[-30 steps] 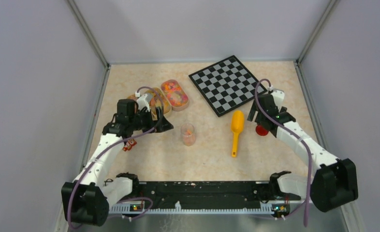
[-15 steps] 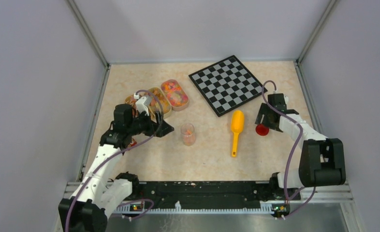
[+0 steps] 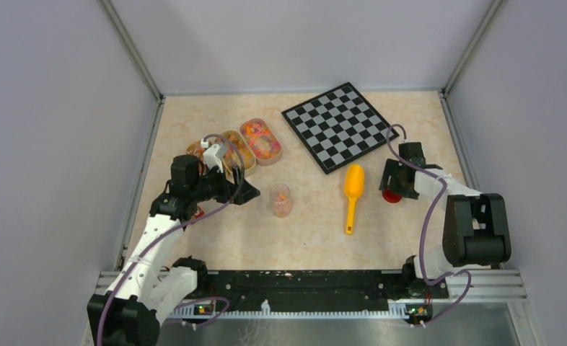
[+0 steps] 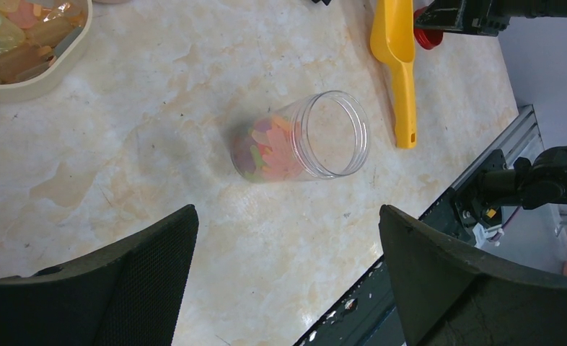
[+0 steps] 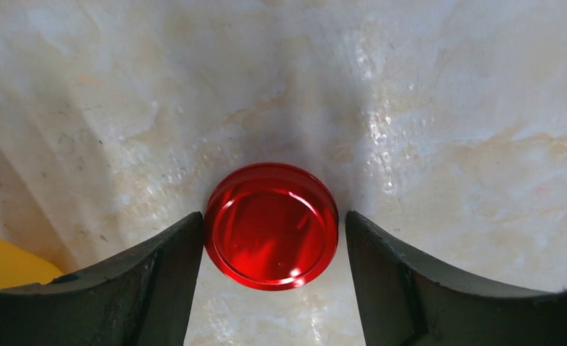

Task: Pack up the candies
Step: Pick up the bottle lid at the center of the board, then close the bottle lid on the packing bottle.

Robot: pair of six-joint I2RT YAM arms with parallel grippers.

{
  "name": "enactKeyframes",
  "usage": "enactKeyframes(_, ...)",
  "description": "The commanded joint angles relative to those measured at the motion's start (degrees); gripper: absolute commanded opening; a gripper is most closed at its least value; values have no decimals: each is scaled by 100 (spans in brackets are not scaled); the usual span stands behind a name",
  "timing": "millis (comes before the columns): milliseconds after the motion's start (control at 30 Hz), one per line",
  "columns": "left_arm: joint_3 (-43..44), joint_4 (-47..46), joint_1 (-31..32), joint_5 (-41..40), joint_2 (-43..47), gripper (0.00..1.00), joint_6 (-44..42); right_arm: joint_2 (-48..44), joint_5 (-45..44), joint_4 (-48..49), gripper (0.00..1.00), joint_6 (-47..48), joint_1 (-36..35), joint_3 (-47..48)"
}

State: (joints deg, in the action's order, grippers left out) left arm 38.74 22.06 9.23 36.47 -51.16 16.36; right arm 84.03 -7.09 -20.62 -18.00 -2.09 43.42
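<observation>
your right end effector [image 5: 271,234] sits low over the red lid [image 5: 271,225], fingers apart and straddling it: one finger touches the rim or nearly so, the other stands just clear. the lid lies flat on the bench [image 5: 446,108], well to the right of the jar [image 3: 280,200], beyond the yellow scoop [image 3: 352,191]. the jar stands open with a layer of candies [image 4: 262,148] in its bottom; more fill the tubs [image 3: 260,140] behind and left of the jar. your left end effector [image 4: 288,216] hangs just left of the jar, fingers wide apart, holding nothing.

the step in hand looks like taking up the lid. shift a touch so both fingers meet the rim together, or the lid will likely skid sideways. close gently; that glossy rim gives little to hold. lift straight and keep it level, ready for the jar's mouth. consider steadying the jar with your left before capping.
</observation>
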Motion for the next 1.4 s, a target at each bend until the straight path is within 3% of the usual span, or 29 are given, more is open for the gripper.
enactKeyframes(0,-23,-174,26,-5,-35,99,-89,98,136,224,66,124,48,-68)
enactKeyframes(167,-16,-141,26,-62,-67,99,-89,87,96,137,53,211,39,-49)
enactKeyframes(633,2,-98,26,-192,-120,99,-65,-1027,357,-1045,48,587,-152,712)
enactKeyframes(800,61,-27,26,-402,132,99,-72,-1289,630,-1560,47,603,-1063,1285)
enactKeyframes(1000,207,223,9,-1286,656,99,-54,-1244,788,-1690,47,507,-2425,2149)
enactKeyframes(1167,349,456,-8,-1951,904,99,-10,-523,458,-1967,47,483,-3623,3161)
enactKeyframes(1367,330,507,-42,-2111,898,99,34,763,130,-2435,47,615,-4856,4434)
